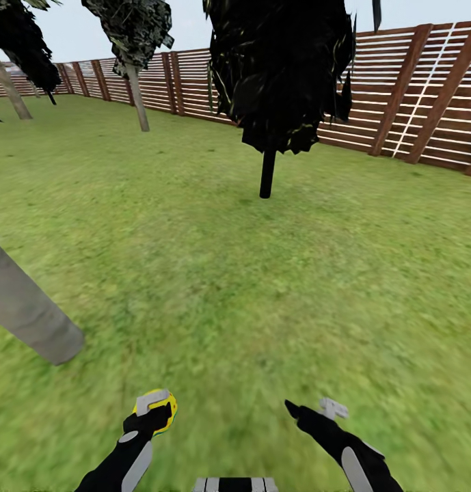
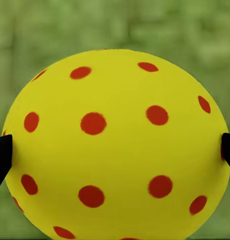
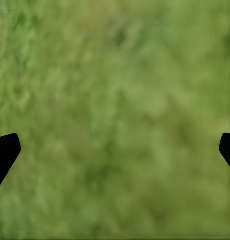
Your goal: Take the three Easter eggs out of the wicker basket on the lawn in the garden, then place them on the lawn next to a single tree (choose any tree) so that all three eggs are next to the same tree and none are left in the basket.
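Head view: left gripper (image 1: 155,408) clamped on one yellow Easter egg (image 1: 161,410) above lawn (image 1: 214,273), right gripper (image 1: 310,408) spread and empty; lower egg gently beside pale grey trunk (image 1: 30,311) before releasing.

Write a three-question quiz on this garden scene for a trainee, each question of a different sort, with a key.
1. True or false: the left gripper is shut on an Easter egg.
2. Multiple choice: what lies under the right gripper? A) a wicker basket B) bare lawn C) a second egg
3. Short answer: which trunk is nearest the egg in the head view, the pale grey trunk or the thin black trunk?

Key:
1. True; the yellow, red-dotted egg sits between its fingertips.
2. B; the right gripper is open over grass and holds nothing.
3. The pale grey trunk, at the robot's left.
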Robot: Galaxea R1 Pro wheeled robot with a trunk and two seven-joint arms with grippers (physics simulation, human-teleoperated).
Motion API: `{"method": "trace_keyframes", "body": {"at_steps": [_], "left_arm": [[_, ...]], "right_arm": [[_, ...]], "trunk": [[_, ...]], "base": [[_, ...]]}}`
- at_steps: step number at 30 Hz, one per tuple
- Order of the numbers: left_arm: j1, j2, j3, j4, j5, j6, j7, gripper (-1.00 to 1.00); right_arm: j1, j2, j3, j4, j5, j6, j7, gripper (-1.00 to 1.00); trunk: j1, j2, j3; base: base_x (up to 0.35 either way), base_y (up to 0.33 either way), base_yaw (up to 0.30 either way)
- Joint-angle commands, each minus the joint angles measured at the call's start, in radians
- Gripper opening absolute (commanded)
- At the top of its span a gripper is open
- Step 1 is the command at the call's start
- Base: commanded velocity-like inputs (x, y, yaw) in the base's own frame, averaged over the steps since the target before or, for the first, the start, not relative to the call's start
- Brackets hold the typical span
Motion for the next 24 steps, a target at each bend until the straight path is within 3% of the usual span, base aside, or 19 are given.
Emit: {"method": "trace_keyframes", "body": {"at_steps": [1,24], "left_arm": [[-0.001,0.001,-0.008,-0.001,0.010,-0.002,0.008,-1.00],[0.001,0.001,-0.008,-0.001,0.010,-0.002,0.008,-1.00]], "right_arm": [[0.000,0.000,-0.008,-0.001,-0.005,0.009,0.010,1.00],[0.000,-0.002,-0.017,0.000,0.000,0.012,0.019,1.00]], "trunk": [[0.000,-0.001,-0.005],[0.011,-0.006,-0.094]], "base": [[0.000,0.000,0.000],[0.000,0.000,0.000]]}}
